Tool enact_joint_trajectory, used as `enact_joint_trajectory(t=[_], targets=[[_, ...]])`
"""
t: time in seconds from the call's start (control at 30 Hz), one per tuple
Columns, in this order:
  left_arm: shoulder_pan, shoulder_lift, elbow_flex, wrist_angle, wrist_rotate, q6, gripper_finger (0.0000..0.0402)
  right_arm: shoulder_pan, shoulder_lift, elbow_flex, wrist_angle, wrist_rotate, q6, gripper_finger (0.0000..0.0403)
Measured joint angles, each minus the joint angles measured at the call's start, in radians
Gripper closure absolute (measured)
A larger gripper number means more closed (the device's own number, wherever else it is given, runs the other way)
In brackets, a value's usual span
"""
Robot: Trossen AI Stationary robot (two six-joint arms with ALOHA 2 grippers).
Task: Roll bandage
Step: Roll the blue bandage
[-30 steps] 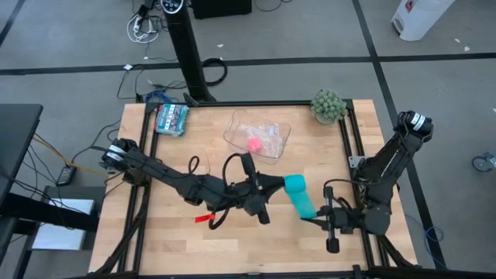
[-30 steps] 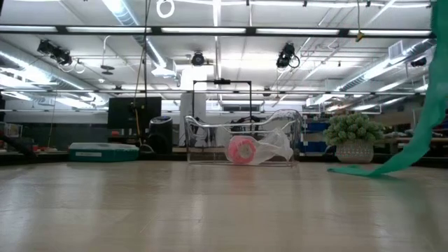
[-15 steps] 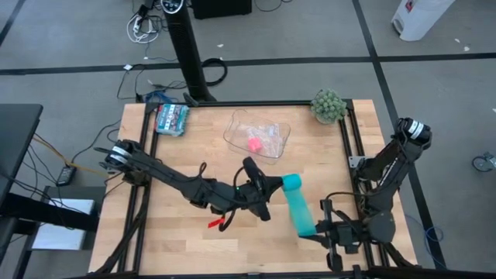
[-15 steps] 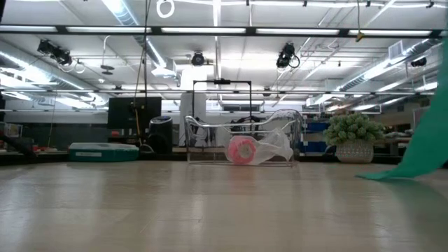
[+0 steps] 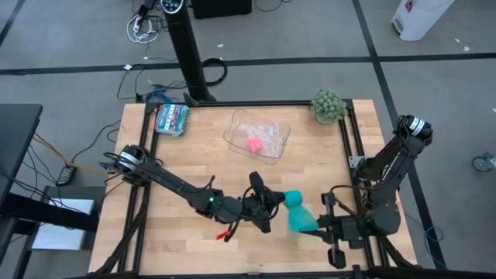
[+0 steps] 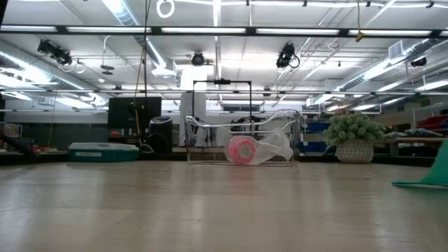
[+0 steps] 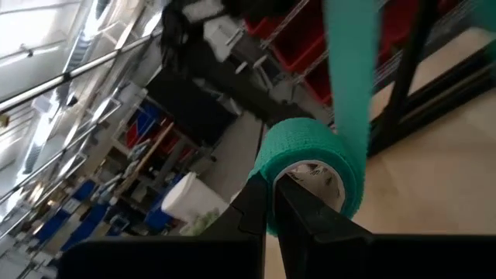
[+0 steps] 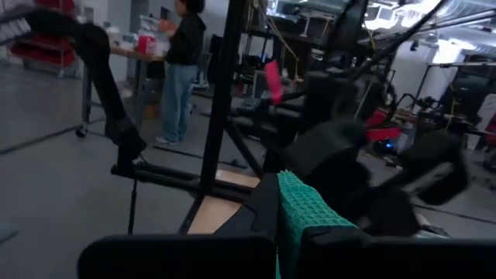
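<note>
- High view: my left gripper (image 5: 271,203) reaches high across the bench toward the front right, its fingers clamped on the rolled end of the bandage (image 5: 297,213). My right gripper (image 5: 319,225) sits near the front right corner of the bench (image 5: 163,167), fingers pinched together on the strip's free end. The bandage spans the short gap between them. A clear plastic tray (image 5: 258,133) with a pink roll (image 5: 254,144) lies toward the back edge, a teal packet (image 5: 171,118) at the back left corner, a small potted plant (image 5: 328,105) at the back right corner.
- Low view: only a teal corner of the bandage (image 6: 428,175) shows, touching the bench at the far right edge. Tray (image 6: 241,143), pink roll (image 6: 243,150), packet (image 6: 103,151) and plant (image 6: 354,136) stand along the back.
- Left wrist view: my fingers (image 7: 298,213) grip the roll's wall, one inside its hollow core; the strip (image 7: 350,70) hangs slack from the roll (image 7: 310,167).
- Right wrist view: my fingers (image 8: 267,205) are shut on the waffle-textured strip end (image 8: 302,217). A person (image 8: 180,66) stands in the room beyond.
</note>
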Motion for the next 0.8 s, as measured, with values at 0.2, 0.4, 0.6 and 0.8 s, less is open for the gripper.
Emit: enact_joint_trajectory(t=[0.2,0.4,0.6,0.8], targets=[[-0.035,-0.002,0.000,0.007,0.035,-0.005,0.0378,-0.030,-0.029,0.001,-0.002,-0.001,-0.001,0.0403],[-0.057,-0.002,0.000,0.004,0.067,-0.054,0.0378,-0.081,-0.031,0.001,-0.002,-0.050,0.021,0.0403],[-0.079,0.008,0.000,-0.010,0.076,-0.057,0.0378,-0.110,-0.036,0.001,-0.005,-0.061,0.033,0.0403],[-0.105,0.043,0.000,-0.001,0.103,-0.066,0.0378,-0.131,-0.037,0.001,-0.033,0.004,0.039,0.0388]])
